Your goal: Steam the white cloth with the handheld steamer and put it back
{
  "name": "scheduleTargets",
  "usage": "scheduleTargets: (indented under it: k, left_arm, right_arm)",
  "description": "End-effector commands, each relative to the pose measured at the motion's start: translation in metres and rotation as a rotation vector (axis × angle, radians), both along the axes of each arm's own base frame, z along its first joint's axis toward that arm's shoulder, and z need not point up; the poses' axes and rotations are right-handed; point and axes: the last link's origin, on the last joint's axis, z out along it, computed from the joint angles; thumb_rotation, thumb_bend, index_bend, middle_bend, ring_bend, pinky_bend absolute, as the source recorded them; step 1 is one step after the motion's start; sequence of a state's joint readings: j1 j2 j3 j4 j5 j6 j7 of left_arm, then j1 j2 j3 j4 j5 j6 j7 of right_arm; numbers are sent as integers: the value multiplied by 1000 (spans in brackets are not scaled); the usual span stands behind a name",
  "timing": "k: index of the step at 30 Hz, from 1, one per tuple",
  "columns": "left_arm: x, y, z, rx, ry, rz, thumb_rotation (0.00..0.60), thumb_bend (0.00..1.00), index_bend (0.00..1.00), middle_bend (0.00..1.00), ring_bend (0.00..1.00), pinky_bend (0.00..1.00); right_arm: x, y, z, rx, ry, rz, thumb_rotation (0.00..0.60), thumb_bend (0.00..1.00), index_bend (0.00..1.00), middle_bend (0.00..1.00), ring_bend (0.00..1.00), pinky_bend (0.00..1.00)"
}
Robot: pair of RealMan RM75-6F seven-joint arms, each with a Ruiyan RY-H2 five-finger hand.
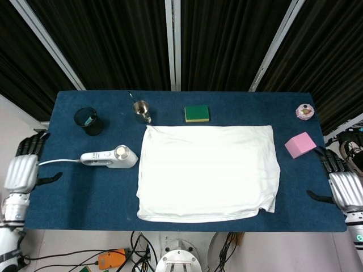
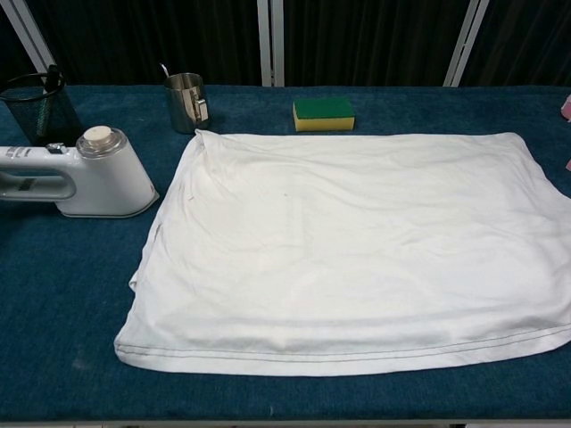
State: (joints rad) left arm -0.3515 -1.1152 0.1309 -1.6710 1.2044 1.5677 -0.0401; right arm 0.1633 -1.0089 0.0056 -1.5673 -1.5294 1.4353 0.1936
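Blue table [image 1: 102, 192] held the cloth [image 1: 207, 171]; steamer [image 1: 110, 158] sat right of the empty, spread left hand [image 1: 21, 171], right hand [image 1: 345, 188] empty too.

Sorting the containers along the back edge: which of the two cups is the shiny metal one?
The metal cup near the white cloth's back left corner. The black mesh cup sits farther left, behind the steamer.
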Motion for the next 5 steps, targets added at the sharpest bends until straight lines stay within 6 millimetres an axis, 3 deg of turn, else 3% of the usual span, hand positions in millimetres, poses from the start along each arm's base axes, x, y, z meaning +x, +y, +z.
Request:
scheduleTargets:
  k: [1,5]
  left_arm:
    - [-25,-45,9,18,26,33,600,59,8,33,0,0]
    - [-30,-69,6,50,10,47,600,59,21,40,0,0]
  right_arm:
    - [1,6,6,-23,6,-4,600,186,41,90,41,168]
    - [3,11,5,-22,-8,-7,600,186,41,90,41,168]
